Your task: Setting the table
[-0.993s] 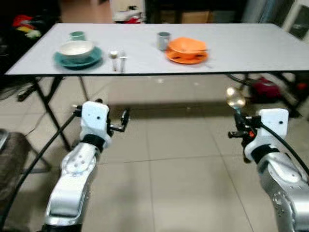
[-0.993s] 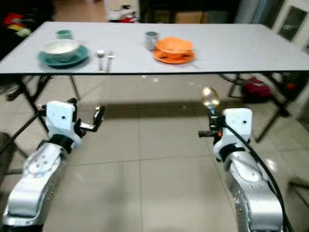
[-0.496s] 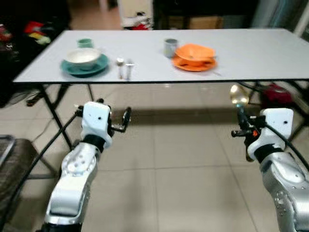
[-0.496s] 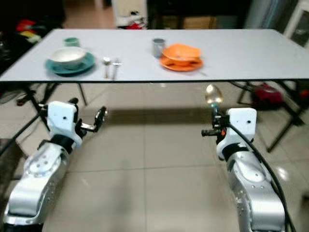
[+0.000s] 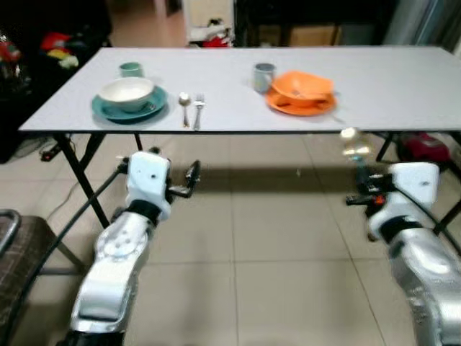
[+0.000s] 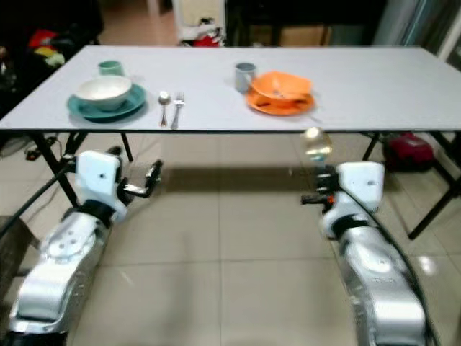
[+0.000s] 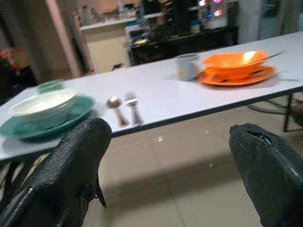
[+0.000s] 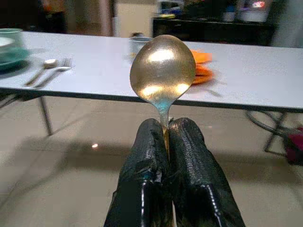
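r gripper [image 8: 165, 137] has its jaws pinched tight on the handle of a spoon [image 8: 162, 71], bowl end sticking up above the fingertips. it's held out in front of the robot, short of the tabletop [image 5: 403, 79] edge and well above its height, roughly in line w/ the orange setting.

l gripper [image 7: 170, 156] is empty, jaws spread wide, held forward short of the tabletop edge near the teal setting.

on the tabletop: teal plate [image 5: 108, 109] w/ a white bowl [image 5: 127, 91] on it, small green cup [image 5: 130, 69] behind, and a spoon + fork pair [image 5: 191, 108] just beside the plate on its right. further right, orange plate [image 5: 284, 105] w/ an orange bowl [image 5: 301, 85] on it, grey cup [image 5: 264, 75] just beside on the left. no cutlery visible beside the orange plate, so prob that's where the spoon goes.

handling, judged: metal spoon, light, stiff, smooth so it can swivel or slip in a 2-finger pinch. grip is low on the handle w/ the bowl end free, so it's top-heavy in the jaws; keep moves gentle. not fragile, but it'd clatter if let go above the tabletop, so lay it flat before opening. the floor [image 5: 259, 238] btwn robot and tabletop is tiled.
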{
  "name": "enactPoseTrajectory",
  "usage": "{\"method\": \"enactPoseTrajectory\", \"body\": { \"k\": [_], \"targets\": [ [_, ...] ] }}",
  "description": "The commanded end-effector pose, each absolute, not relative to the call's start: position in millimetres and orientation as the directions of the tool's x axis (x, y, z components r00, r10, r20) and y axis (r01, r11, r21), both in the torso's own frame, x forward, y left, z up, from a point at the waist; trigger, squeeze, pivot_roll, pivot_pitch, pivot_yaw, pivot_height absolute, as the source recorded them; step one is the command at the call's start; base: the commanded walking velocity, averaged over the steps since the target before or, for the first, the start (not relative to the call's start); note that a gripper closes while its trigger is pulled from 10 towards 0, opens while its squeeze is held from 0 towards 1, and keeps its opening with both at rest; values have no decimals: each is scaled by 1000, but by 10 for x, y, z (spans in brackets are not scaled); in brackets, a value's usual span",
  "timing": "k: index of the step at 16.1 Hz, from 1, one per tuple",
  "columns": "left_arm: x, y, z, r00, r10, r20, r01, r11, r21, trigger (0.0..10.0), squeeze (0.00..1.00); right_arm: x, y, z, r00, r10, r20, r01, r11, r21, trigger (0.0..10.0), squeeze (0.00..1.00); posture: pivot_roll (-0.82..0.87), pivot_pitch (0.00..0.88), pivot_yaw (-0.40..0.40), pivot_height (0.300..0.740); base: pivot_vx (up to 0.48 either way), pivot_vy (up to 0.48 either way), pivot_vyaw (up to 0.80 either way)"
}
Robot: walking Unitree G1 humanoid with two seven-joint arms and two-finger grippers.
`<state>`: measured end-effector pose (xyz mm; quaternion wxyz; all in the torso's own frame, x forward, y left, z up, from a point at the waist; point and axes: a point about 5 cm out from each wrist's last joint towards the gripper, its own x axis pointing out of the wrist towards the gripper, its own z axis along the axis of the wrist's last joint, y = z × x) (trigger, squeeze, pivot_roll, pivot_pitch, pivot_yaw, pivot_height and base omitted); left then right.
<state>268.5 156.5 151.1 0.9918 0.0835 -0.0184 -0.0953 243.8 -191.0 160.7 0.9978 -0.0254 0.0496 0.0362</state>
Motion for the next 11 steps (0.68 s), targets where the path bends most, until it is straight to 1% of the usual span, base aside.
{"method": "enactPoseTrajectory", "body": {
  "k": [1, 6, 8, 9, 11],
  "targets": [
    [2703, 1543, 1513, 980, -195, 24, 189, 968, 168, 10000, 0, 2447, -1953, 1647, 995, 54, -83, -59, 996, -62, 10000, 0, 11, 0, 18, 740, 319, 0, 0],
    [2708, 1540, 1508, 980, -200, 20, 194, 967, 167, 10000, 0, 2420, -1945, 1642, 994, 53, -91, -58, 997, -56, 10000, 0, -2, 0, 36, 740, 314, 0, 0],
    [2719, 1529, 1505, 978, -206, 17, 200, 966, 166, 10000, 0, 2411, -1943, 1642, 995, 51, -91, -56, 997, -55, 10000, 0, -6, 0, 42, 740, 317, 0, -800],
    [2720, 1528, 1504, 978, -207, 17, 201, 965, 166, 10000, 0, 2410, -1943, 1642, 995, 51, -91, -56, 997, -55, 10000, 0, -7, 0, 42, 740, 315, 0, -525],
    [2729, 1518, 1507, 977, -214, 17, 208, 963, 170, 10000, 0, 2409, -1952, 1643, 995, 44, -89, -49, 997, -53, 10000, 0, -6, 0, 45, 740, 313, 0, 0]
  ]
}}
